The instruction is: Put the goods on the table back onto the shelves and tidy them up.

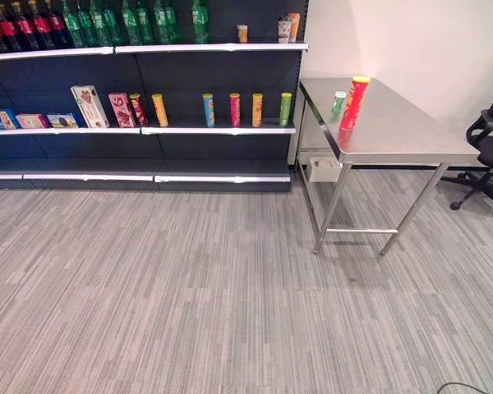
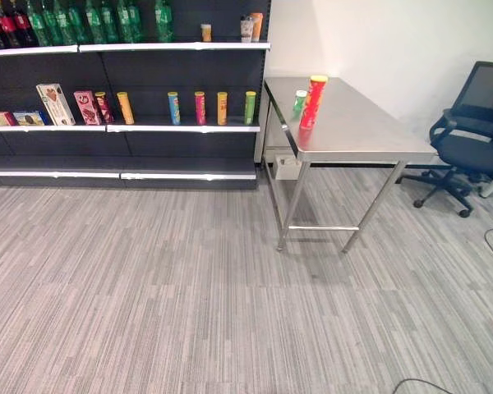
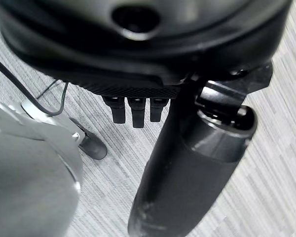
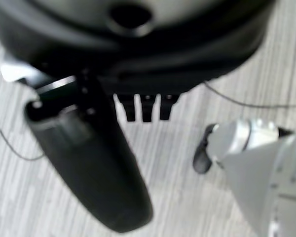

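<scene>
- Goods on the table: a tall red can with a yellow lid, and a small green bottle just beside it on the shelf side. Both stand upright near the table's left edge, toward the front.
- I read the can's long axis as vertical, so a side grasp round its body looks the natural approach.
- The table sits ahead and to my right, well apart from me across bare floor. The shelves stand ahead and to the left, touching or nearly touching the table's end.
- My left hand hangs over the floor, fingers straight and relaxed, thumb out, holding nothing.
- My right hand hangs the same way: slack, empty, over the floor.
- Both goods lie forward and to the right of both hands, higher than where they hang. I judge the right arm to be the nearer one.
- The middle shelf already carries a row of upright cans with gaps; that seems the likely home for the red can.
- Next I need to walk to the table before any reach.
- An office chair stands beyond the table, clear of my path.
</scene>
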You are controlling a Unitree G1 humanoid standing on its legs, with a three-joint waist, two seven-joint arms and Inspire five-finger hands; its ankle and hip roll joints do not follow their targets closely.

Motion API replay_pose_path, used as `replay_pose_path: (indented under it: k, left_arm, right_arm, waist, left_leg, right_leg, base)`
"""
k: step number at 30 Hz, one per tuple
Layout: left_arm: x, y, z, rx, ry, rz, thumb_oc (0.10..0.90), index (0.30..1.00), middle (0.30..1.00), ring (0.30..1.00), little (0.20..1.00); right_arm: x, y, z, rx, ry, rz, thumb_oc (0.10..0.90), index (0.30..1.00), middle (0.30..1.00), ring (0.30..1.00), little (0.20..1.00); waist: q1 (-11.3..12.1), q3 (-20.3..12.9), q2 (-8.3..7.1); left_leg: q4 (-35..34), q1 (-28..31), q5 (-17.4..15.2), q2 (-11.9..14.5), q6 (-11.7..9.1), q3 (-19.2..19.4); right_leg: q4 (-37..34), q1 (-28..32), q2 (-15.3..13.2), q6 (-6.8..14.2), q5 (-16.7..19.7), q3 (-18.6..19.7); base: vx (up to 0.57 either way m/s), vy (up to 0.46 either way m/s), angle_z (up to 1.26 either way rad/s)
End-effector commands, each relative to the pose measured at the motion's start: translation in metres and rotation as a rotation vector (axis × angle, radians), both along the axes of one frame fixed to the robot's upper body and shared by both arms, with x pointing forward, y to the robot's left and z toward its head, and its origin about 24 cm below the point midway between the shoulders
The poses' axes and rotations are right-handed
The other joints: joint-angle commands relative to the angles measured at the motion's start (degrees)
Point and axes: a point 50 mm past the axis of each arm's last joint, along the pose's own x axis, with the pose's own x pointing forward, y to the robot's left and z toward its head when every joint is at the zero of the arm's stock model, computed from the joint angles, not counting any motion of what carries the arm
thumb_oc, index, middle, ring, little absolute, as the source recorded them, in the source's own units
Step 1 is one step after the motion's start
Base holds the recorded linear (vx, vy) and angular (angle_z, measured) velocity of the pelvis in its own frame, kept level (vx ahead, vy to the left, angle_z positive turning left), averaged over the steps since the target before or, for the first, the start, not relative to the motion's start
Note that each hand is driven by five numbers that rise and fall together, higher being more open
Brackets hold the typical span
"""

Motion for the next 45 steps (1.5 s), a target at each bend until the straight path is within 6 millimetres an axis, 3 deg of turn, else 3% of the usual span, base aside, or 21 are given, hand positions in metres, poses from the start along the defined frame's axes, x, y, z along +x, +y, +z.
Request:
replay_pose_path:
  k: [1, 13, 32, 34, 35, 36, 38, 39, 42, 43, 45]
  left_arm:
    - [0.019, 0.004, 0.003, 0.037, -0.059, -0.012, 0.8, 0.9, 0.9, 0.9, 0.9]
    - [0.015, -0.008, 0.0, -0.015, -0.041, -0.171, 0.8, 0.9, 0.9, 0.9, 0.9]
    - [0.013, -0.008, 0.0, -0.02, -0.04, -0.168, 0.8, 0.9, 0.9, 0.9, 0.9]
    - [0.023, -0.008, 0.001, -0.009, -0.067, -0.139, 0.8, 0.9, 0.9, 0.9, 0.9]
    - [0.024, -0.008, 0.001, -0.008, -0.069, -0.139, 0.8, 0.9, 0.9, 0.9, 0.9]
    - [0.032, -0.008, 0.002, -0.003, -0.094, -0.123, 0.8, 0.9, 0.9, 0.9, 0.9]
    - [0.046, -0.007, 0.004, 0.008, -0.135, -0.092, 0.8, 0.9, 0.9, 0.9, 0.9]
    - [0.057, -0.006, 0.006, 0.016, -0.171, -0.088, 0.8, 0.9, 0.9, 0.9, 0.9]
    - [0.058, -0.006, 0.007, 0.017, -0.178, -0.095, 0.8, 0.9, 0.9, 0.9, 0.9]
    - [0.06, -0.008, 0.007, 0.013, -0.176, -0.08, 0.8, 0.9, 0.9, 0.9, 0.9]
    - [0.059, -0.011, 0.006, 0.007, -0.169, -0.034, 0.8, 0.9, 0.9, 0.9, 0.9]
  right_arm:
    - [0.013, 0.008, -0.001, -0.001, 0.0, 0.032, 0.8, 0.9, 0.9, 0.9, 0.9]
    - [0.026, 0.008, -0.001, -0.003, -0.029, 0.217, 0.8, 0.9, 0.9, 0.9, 0.9]
    - [0.031, 0.008, 0.0, -0.003, -0.04, 0.306, 0.8, 0.9, 0.9, 0.9, 0.9]
    - [0.041, 0.006, 0.001, -0.019, -0.06, 0.328, 0.8, 0.9, 0.9, 0.9, 0.9]
    - [0.042, 0.007, 0.001, -0.019, -0.061, 0.328, 0.8, 0.9, 0.9, 0.9, 0.9]
    - [0.047, 0.005, 0.002, -0.029, -0.072, 0.337, 0.8, 0.9, 0.9, 0.9, 0.9]
    - [0.055, -0.002, 0.004, -0.057, -0.074, 0.346, 0.8, 0.9, 0.9, 0.9, 0.9]
    - [0.055, -0.006, 0.006, -0.069, -0.056, 0.367, 0.8, 0.9, 0.9, 0.9, 0.9]
    - [0.053, -0.007, 0.006, -0.067, -0.048, 0.371, 0.8, 0.9, 0.9, 0.9, 0.9]
    - [0.056, -0.005, 0.005, -0.059, -0.063, 0.362, 0.8, 0.9, 0.9, 0.9, 0.9]
    - [0.062, -0.003, 0.006, -0.072, -0.078, 0.37, 0.8, 0.9, 0.9, 0.9, 0.9]
  waist:
    - [-0.7, -1.1, -1.06]
    - [-0.6, -0.9, -0.6]
    - [-0.2, -0.3, -0.44]
    - [0.0, 2.4, -1.83]
    - [-0.1, 2.4, -1.81]
    - [0.1, 3.9, -2.24]
    - [0.4, 5.7, -2.25]
    - [0.9, 6.0, -2.58]
    - [1.1, 5.9, -2.76]
    - [1.6, 6.3, -1.97]
    - [2.1, 6.9, -1.16]
  left_leg:
    - [-2.3, 0.6, -1.8, 0.8, -1.8, 1.1]
    - [-2.4, 0.7, -1.8, 0.8, -1.7, 0.7]
    - [-2.3, 1.3, -2.1, 0.9, -1.8, 0.1]
    - [8.1, -4.1, -4.5, 1.0, -2.3, 1.2]
    - [9.2, -4.8, -5.1, 1.1, -2.3, 1.1]
    - [15.1, -8.7, -5.9, 1.3, -3.2, 1.5]
    - [22.4, -13.9, -3.9, 2.8, -4.7, 0.8]
    - [21.5, -16.3, -3.2, 5.6, -4.8, 1.3]
    - [19.1, -16.7, -2.4, 7.3, -4.6, 0.8]
    - [8.7, -17.3, 5.3, 13.1, -6.1, -1.0]
    - [1.4, -19.7, 8.5, 15.9, -7.4, -2.5]
  right_leg:
    - [-9.9, 3.2, -2.0, 5.4, 5.4, 0.7]
    - [-9.6, 3.3, -2.1, 5.4, 5.4, 0.5]
    - [-9.8, 4.0, -1.9, 5.2, 5.0, 0.0]
    - [-8.7, 3.6, -3.1, 4.7, 4.5, -0.2]
    - [-8.6, 3.3, -3.0, 4.7, 4.5, -0.2]
    - [-7.8, 3.0, -3.5, 4.2, 4.1, -0.5]
    - [-7.2, 2.7, -3.5, 3.6, 3.5, -1.1]
    - [-7.2, 3.3, -4.1, 3.8, 2.9, -1.7]
    - [-7.0, 3.4, -4.5, 4.1, 2.7, -1.5]
    - [-6.3, 3.8, -5.0, 5.0, 0.5, -0.8]
    - [-5.3, 5.0, -5.6, 5.5, -2.1, 0.4]
  base:
    - [0.0, 0.0, 0.0]
    - [0.0, 0.0, 0.0]
    - [0.0, -0.005, 0.01]
    - [-0.12, -0.051, 0.04]
    - [-0.15, -0.037, 0.17]
    - [-0.12, -0.021, 0.17]
    - [-0.05, 0.018, 0.33]
    - [0.08, 0.061, 0.24]
    - [0.2, 0.146, 0.04]
    - [0.35, 0.331, 0.03]
    - [0.33, 0.305, -0.05]
